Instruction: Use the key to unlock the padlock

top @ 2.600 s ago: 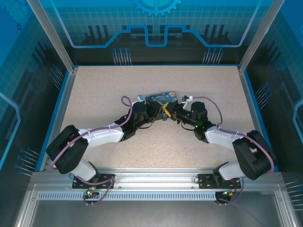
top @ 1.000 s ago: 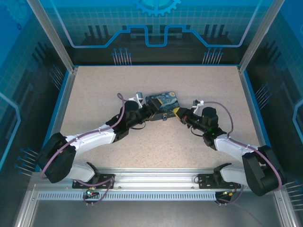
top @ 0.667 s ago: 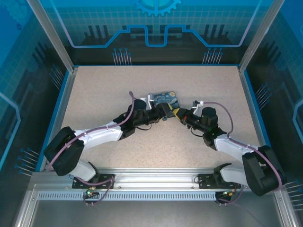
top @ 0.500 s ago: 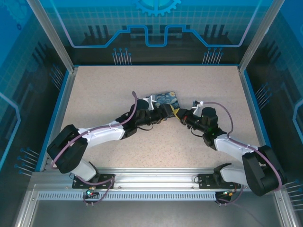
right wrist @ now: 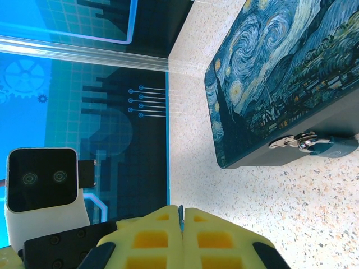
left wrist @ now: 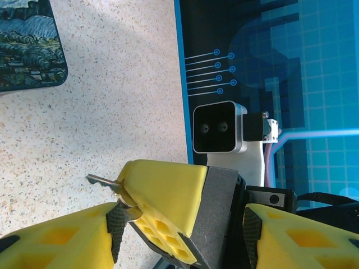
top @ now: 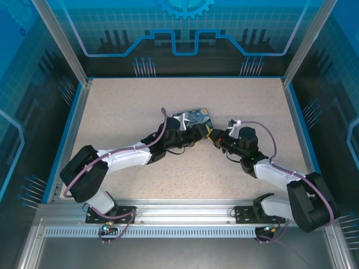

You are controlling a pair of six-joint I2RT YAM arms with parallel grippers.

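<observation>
I am pinching the key [left wrist: 102, 180] in my right gripper [right wrist: 182, 219], yellow fingers pressed together and the key's grey tip poking out past them. My left gripper [top: 196, 133] is gaping wide, its fingers [left wrist: 56, 241] standing on either side of the right gripper's tip. The padlock [right wrist: 321, 144] is hanging at the clasp on the dark side wall of the Starry Night box [right wrist: 280, 67], just above the counter [right wrist: 314, 196], apart from both grippers.

Dark padlock [right wrist: 327, 145] on box [right wrist: 269, 67] hasp, grey key [left wrist: 104, 180] pinched
</observation>
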